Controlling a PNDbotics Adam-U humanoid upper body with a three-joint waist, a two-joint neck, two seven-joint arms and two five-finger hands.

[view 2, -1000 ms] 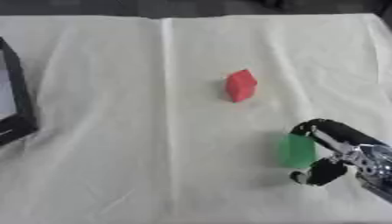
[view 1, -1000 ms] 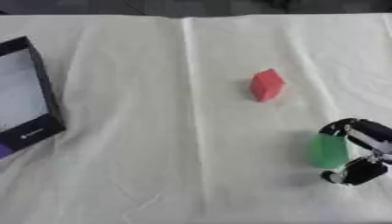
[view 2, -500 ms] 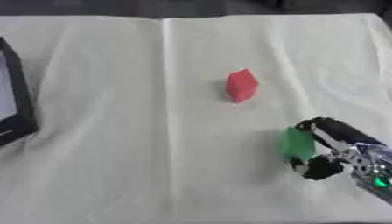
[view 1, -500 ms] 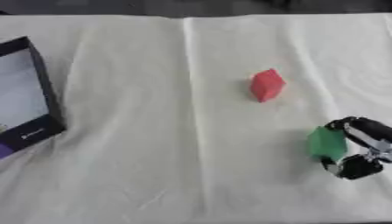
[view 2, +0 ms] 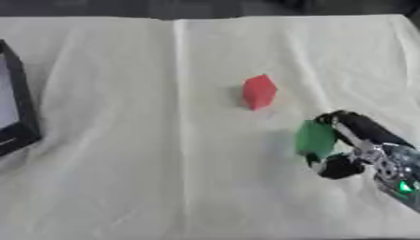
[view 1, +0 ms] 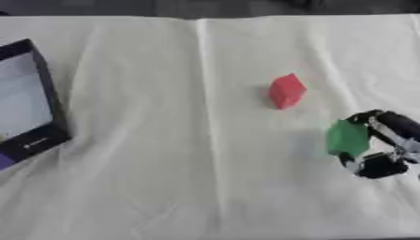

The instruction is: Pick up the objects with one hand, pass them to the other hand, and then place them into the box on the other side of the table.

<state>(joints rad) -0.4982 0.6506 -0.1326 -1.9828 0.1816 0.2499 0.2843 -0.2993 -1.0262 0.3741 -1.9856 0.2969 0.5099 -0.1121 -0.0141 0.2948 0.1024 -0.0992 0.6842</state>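
Note:
A green block (view 1: 348, 138) is pinched between the fingers and thumb of my right hand (view 2: 361, 145) at the right side of the table, lifted a little above the cloth with a faint shadow to its left. A red block (view 1: 286, 91) stands on the cloth up and to the left of it, apart from the hand. The box (view 1: 33, 108), dark-walled with a pale inside, lies at the far left edge. My left hand shows in neither view.
A cream cloth (view 1: 164, 164) with a lengthwise crease covers the whole table. The dark far edge of the table runs along the top of the views.
My right hand has risen slightly and drawn up and leftward with the green block held in it. The red block and the box have stayed put.

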